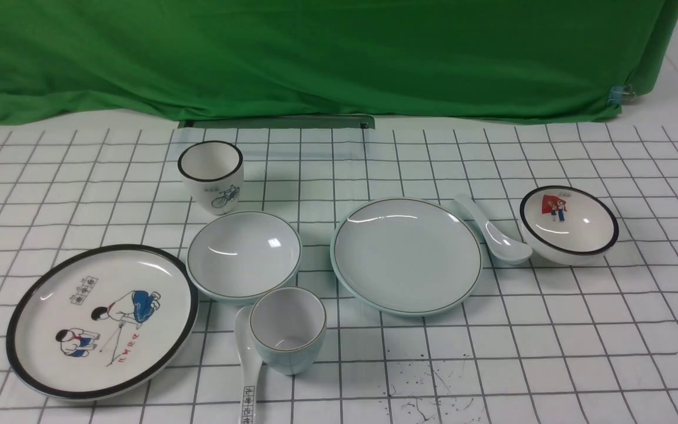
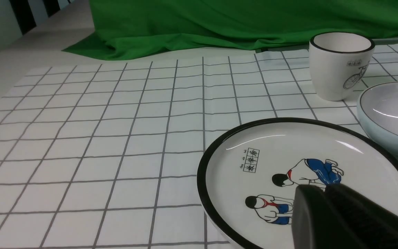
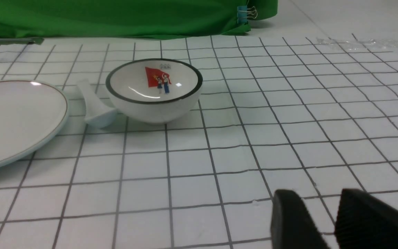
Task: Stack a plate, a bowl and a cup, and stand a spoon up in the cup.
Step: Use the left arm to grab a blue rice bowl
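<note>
Bowl [image 1: 243,254] lies just left of plate [image 1: 406,253], so left claw [image 2: 323,189], pressed together, is nearer; right claw [image 3: 318,201], apart and empty, hangs past the plate.

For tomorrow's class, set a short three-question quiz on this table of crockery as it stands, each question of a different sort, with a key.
1. True or false: the plain pale blue-green cup already stands in the plain pale blue-green bowl.
2. What lies between the plain pale blue-green plate and the black-rimmed white bowl with a red picture? A. the white bicycle cup B. the plain pale ceramic soup spoon C. the black-rimmed cartoon plate
3. Fill in: the left gripper has its jaws ____.
Key: 1 false; 2 B; 3 shut.
</note>
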### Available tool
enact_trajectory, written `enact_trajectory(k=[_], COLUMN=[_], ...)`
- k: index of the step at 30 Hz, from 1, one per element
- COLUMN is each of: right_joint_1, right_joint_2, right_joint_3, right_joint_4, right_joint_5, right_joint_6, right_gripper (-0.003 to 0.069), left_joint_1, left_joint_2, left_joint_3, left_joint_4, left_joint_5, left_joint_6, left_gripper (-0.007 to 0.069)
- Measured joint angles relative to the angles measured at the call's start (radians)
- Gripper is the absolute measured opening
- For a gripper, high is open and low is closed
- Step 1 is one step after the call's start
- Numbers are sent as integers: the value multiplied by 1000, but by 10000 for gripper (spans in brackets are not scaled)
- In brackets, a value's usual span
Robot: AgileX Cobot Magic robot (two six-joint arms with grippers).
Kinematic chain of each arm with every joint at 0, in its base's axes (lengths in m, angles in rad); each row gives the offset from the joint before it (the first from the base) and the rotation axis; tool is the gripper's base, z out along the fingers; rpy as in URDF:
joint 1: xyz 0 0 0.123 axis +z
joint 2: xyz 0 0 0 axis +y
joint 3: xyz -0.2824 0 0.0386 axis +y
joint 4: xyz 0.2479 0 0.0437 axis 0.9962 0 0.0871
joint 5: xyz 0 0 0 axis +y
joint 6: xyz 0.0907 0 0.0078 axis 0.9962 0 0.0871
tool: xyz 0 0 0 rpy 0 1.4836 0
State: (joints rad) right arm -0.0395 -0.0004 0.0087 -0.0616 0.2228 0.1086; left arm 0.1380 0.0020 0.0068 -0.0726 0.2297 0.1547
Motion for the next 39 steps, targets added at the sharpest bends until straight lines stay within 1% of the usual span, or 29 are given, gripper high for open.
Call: enact_trajectory(k=[19,21,24,27,29,30,31,32,33,34,35,36,37,39], right_joint_1=[0,0,0,0,0,0,0,0,0,0,0,0,0,0], right_joint_2=[0,0,0,0,0,0,0,0,0,0,0,0,0,0], right_joint_3=[0,0,0,0,0,0,0,0,0,0,0,0,0,0], right_joint_4=[1,1,1,2,13,34,74,118,137,195,227,243,250,259], right_joint_5=[0,0,0,0,-1,-3,-4,-4,-4,-4,-4,-4,-4,-4], right_joint_6=[25,25,26,54,116,180,300,383,429,589,713,795,842,894], right_gripper=[242,242,242,242,242,242,242,242,242,242,242,242,242,242], left_joint_1=[0,0,0,0,0,0,0,0,0,0,0,0,0,0], left_joint_2=[0,0,0,0,0,0,0,0,0,0,0,0,0,0], left_joint_3=[0,0,0,0,0,0,0,0,0,0,0,0,0,0], left_joint_4=[0,25,47,3,-48,-93,-201,-263,-309,-494,-586,-648,-684,-700], left_joint_5=[0,-2,-33,-78,-106,-121,-144,-159,-162,-183,-189,-193,-196,-201], left_joint_6=[0,5,5,-8,-36,-65,-146,-216,-236,-404,-499,-589,-641,-682], left_gripper=[-9,-9,-9,-9,-9,-9,-9,-9,-9,-9,-9,-9,-9,-9])
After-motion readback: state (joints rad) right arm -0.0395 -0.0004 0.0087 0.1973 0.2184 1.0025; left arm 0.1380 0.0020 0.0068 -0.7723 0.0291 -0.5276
